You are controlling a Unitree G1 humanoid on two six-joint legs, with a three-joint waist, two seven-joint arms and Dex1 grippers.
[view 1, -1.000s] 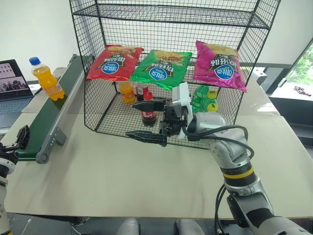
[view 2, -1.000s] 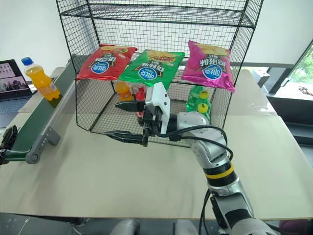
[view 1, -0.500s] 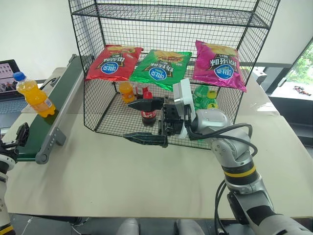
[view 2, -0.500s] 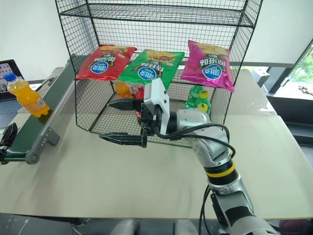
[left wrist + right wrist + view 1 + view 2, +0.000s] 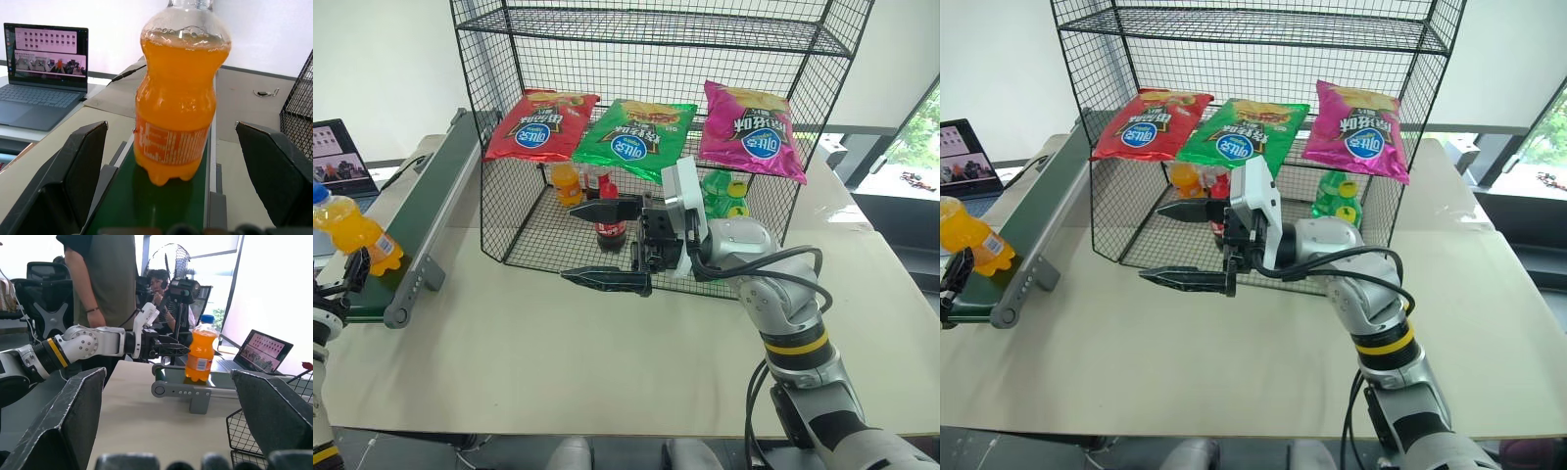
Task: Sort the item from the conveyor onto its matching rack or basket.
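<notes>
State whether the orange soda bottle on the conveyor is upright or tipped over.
Upright. The soda bottle stands on its base on the green conveyor, its neck pointing straight up.

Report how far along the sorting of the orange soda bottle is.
Done: nothing yet; the orange soda bottle stands upright at the near end of the conveyor, right in front of the left gripper. In hand: nothing yet; that gripper is open and not touching the bottle. The right gripper hangs open before the rack. Left: grasp the bottle, lift it and set it in the rack.
</notes>
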